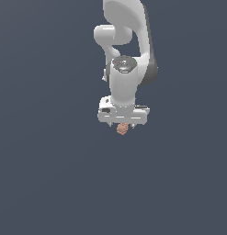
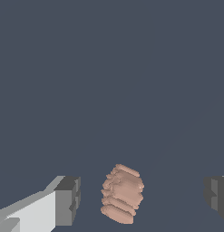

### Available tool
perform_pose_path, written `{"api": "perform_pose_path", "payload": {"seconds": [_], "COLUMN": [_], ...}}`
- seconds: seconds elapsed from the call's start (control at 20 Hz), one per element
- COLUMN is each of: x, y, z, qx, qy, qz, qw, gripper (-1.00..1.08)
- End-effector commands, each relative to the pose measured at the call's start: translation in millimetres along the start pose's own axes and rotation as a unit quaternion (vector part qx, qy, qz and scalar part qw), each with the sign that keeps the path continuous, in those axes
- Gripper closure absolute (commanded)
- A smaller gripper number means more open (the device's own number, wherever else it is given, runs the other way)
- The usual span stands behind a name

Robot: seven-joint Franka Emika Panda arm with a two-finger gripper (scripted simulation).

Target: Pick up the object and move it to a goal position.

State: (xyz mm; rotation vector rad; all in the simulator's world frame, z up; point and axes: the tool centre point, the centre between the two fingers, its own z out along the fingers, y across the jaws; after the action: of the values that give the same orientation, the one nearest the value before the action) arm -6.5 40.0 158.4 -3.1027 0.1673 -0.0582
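Observation:
The object [image 2: 123,194] is a small lumpy salmon-pink chunk with a ridged surface. In the wrist view it lies between my two fingertips, with a clear gap on each side. My gripper [image 2: 143,197] is open, one grey pad [image 2: 68,199] on one side and the other pad [image 2: 216,195] at the frame's edge. In the exterior view the object [image 1: 122,129] peeks out just under the white hand of the arm, and the gripper [image 1: 123,125] is mostly hidden by the hand.
The white arm [image 1: 126,50] reaches down from the top of the exterior view. A plain dark blue-grey surface [image 1: 50,174] fills everything around it.

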Motion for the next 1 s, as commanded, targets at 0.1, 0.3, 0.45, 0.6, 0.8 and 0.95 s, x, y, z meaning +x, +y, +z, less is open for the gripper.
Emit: {"api": "perform_pose_path", "payload": {"seconds": [0.1, 0.3, 0.45, 0.6, 0.8, 0.95], "x": [-15, -32, -43, -53, -63, -68], "y": [-3, -4, -5, -6, -6, -6], "z": [15, 29, 39, 46, 54, 58], "qx": [-0.004, -0.009, -0.012, -0.015, -0.018, -0.020], "qy": [-0.004, -0.008, -0.010, -0.011, -0.013, -0.013], "qz": [0.045, 0.092, 0.125, 0.151, 0.178, 0.192], "qw": [0.9990, 0.9957, 0.9921, 0.9883, 0.9837, 0.9811], "gripper": [-0.92, -0.92, -0.92, -0.92, -0.92, -0.92]}}
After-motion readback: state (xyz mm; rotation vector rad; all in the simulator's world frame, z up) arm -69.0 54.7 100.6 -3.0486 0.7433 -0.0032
